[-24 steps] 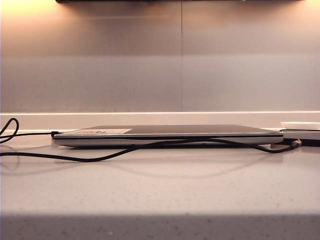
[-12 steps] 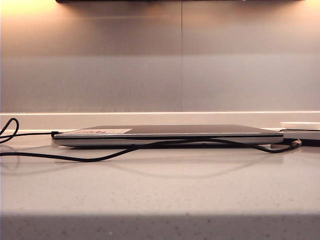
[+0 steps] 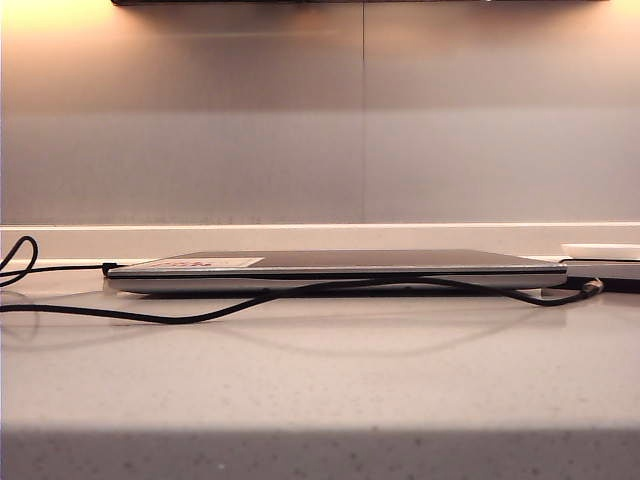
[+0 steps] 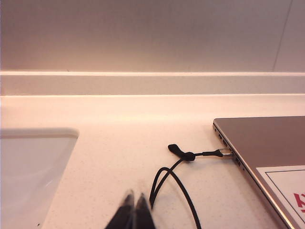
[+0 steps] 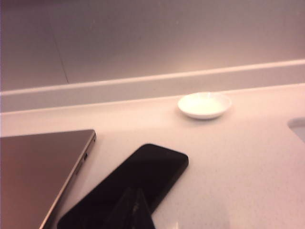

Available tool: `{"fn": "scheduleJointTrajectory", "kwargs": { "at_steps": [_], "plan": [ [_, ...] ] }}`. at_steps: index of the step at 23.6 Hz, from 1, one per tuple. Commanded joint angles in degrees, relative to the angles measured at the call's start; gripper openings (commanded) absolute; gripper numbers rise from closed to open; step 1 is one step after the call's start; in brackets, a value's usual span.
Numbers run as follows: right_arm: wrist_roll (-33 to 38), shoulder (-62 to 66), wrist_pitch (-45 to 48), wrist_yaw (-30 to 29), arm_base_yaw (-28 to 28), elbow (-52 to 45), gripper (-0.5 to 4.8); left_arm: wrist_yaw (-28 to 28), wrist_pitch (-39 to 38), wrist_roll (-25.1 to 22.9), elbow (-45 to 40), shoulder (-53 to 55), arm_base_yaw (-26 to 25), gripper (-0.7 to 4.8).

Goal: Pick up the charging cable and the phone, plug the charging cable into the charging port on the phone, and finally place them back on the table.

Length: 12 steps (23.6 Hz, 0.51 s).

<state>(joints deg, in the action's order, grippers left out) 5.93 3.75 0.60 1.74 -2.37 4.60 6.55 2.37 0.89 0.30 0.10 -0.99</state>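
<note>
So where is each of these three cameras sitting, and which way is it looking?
Exterior view: low, near table level, facing the wall across the laptop's front edge and the cable; no part of the robot shows.
Left wrist view: on the left arm, above the table, facing the cable's plug at the laptop's side; the left gripper shows, fingers shut.
Right wrist view: on the right arm, facing the phone and a white dish; the right gripper shows, fingers shut.
All three views share the laptop.

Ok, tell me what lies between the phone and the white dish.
Only bare table shows between the phone and the white dish, in the right wrist view.
</note>
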Motion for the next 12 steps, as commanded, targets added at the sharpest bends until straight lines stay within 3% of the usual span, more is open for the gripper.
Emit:
{"fn": "scheduleJointTrajectory", "kwargs": {
  "at_steps": [1,12],
  "plan": [
    [-0.17,-3.30,1.40,0.26,0.20,-2.71,-0.06,0.13,0.72,-0.22,0.22,0.00,0.04,-0.06],
    [-0.17,-3.80,3.10,-2.97,4.31,-4.17,-0.06,0.13,0.70,-0.24,0.22,0.00,0.04,-0.06]
  ]
}}
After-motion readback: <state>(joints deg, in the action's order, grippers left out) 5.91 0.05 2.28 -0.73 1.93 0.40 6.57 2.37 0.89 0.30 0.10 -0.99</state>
